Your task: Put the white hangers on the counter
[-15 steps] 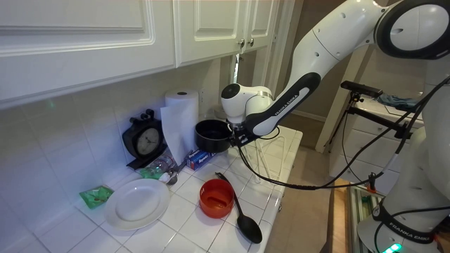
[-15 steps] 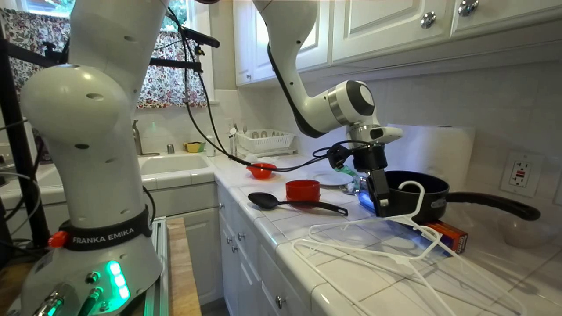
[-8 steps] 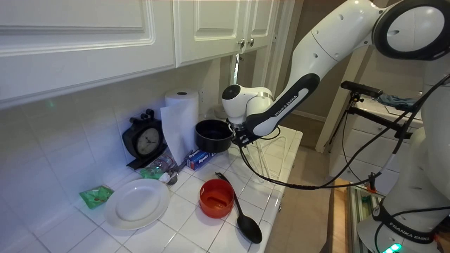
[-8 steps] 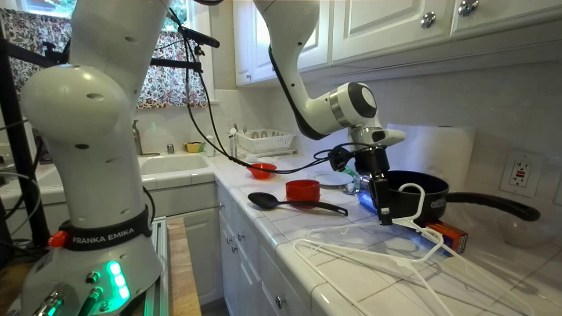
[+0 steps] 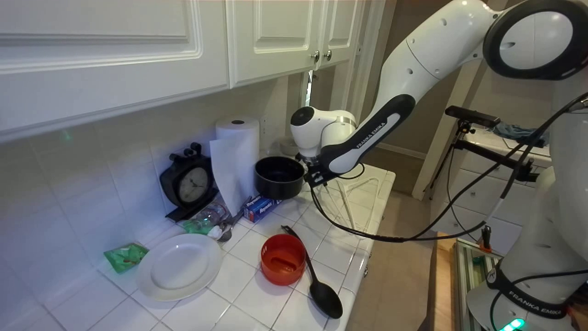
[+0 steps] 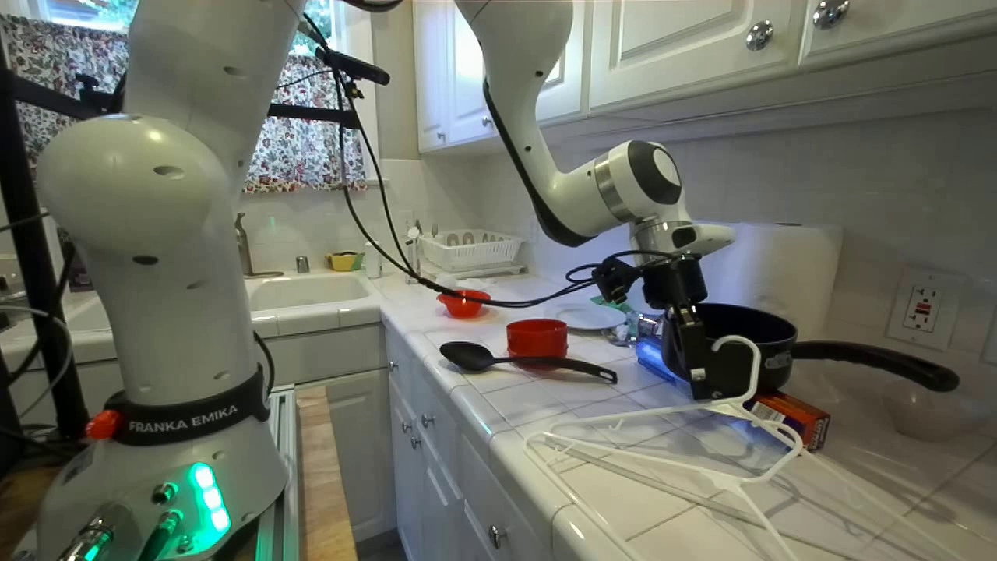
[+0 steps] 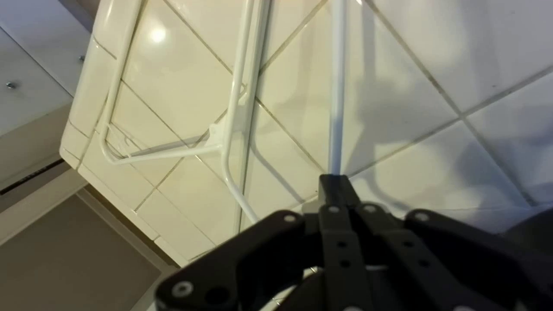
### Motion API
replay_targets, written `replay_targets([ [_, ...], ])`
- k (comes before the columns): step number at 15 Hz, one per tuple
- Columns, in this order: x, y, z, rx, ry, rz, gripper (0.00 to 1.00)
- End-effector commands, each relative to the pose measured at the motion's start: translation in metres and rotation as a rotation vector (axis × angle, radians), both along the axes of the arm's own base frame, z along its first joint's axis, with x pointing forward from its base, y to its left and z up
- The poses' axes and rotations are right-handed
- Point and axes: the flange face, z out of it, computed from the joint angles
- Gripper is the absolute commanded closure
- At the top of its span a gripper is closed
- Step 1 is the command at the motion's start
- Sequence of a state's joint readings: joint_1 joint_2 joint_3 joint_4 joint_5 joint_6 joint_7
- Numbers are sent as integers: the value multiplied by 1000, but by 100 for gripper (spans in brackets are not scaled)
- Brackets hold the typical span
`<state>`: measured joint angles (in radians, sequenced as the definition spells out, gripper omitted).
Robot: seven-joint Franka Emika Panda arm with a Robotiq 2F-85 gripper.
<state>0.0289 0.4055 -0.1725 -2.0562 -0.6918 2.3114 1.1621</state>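
The fingers (image 7: 339,192) are clamped on a slim bar (image 7: 337,95) of the white hangers (image 7: 231,108), presumably so they can settle steadily onto the tabletop (image 7: 181,77).

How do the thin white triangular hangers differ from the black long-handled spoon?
Colour: the thin white triangular hangers against the black long-handled spoon.
Shape: the hangers are open frames; the spoon has a solid bowl.
Pose: one hanger's hook sticks up; the spoon lies low on the white tiled counter.
Shared: both have long, thin parts.
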Motion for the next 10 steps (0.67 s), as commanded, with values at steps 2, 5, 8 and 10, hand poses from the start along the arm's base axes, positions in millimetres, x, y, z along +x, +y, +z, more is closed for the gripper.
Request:
replay_targets([
  [2,8,-1,1,-9,-22,-39,95],
  [5,6,0,-1,-18,-2,-28,95],
  [8,2,1,-2,-34,30,-5,94],
  [10,0,1,-2,-44,38,0,69],
])
